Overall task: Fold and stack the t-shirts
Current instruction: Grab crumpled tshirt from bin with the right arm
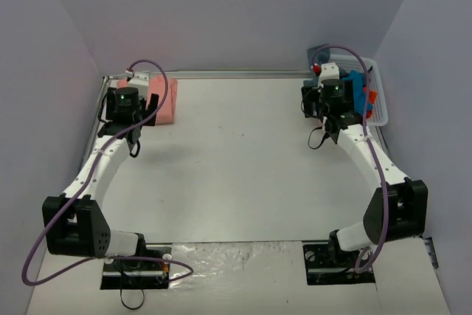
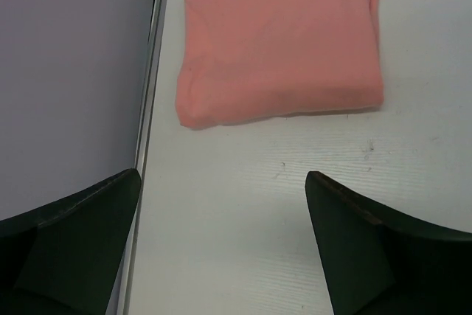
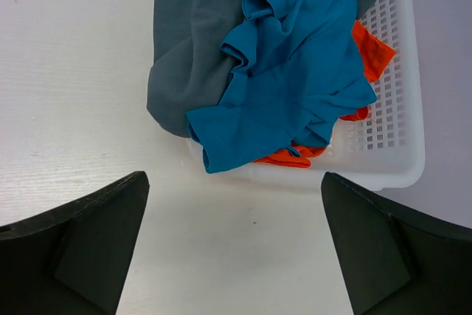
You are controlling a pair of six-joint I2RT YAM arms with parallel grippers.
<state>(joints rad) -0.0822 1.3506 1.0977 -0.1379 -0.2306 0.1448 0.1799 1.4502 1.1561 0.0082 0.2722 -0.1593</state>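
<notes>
A salmon-pink t-shirt (image 2: 276, 42) lies folded flat at the table's far left corner, also in the top view (image 1: 162, 101). My left gripper (image 2: 221, 248) is open and empty, just short of its near edge. A teal-blue t-shirt (image 3: 291, 79) hangs crumpled over the near rim of the white lattice basket (image 3: 391, 145), on top of a grey-blue t-shirt (image 3: 188, 49) and a bright orange t-shirt (image 3: 369, 53). My right gripper (image 3: 236, 245) is open and empty, above the bare table just before the basket. In the top view the right gripper (image 1: 333, 108) stands beside the basket (image 1: 377, 112).
The table (image 1: 236, 160) is ringed by pale walls; a metal rail (image 2: 147, 130) runs along its left edge beside the left gripper. The basket stands at the far right corner against the right wall.
</notes>
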